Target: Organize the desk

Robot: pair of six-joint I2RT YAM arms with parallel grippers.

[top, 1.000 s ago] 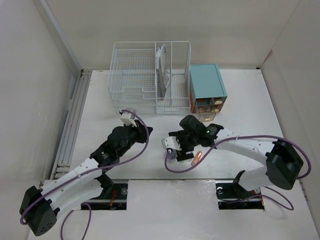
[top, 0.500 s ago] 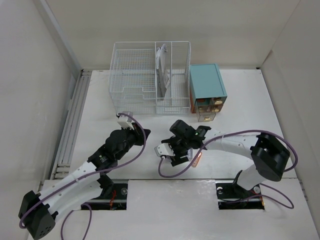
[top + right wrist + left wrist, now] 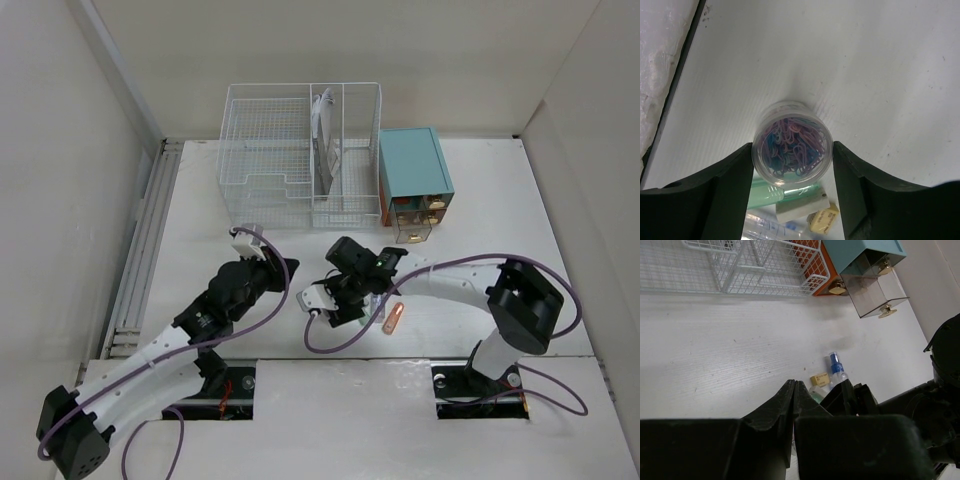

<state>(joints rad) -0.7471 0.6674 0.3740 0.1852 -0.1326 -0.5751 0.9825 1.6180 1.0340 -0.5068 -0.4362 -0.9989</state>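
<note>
The desk [image 3: 480, 200] filled the overhead view, wire basket [image 3: 270, 150] at twelve o'clock, teal cabinet [image 3: 412, 160] at one. The right gripper [image 3: 340, 302] had swung from over the small items towards seven o'clock, uncovering an orange pen [image 3: 393, 320] at its four o'clock. The left gripper [image 3: 288, 266] had drawn back slightly. From the left wrist, its fingers [image 3: 775, 405] were pressed together on nothing, a spray bottle [image 3: 835, 365] ahead at two o'clock. From the right wrist, the narrowing jaws flanked a jar of paper clips [image 3: 792, 145], right against it. Whether they already pinched it I couldn't tell. A pickup looked near.
</note>
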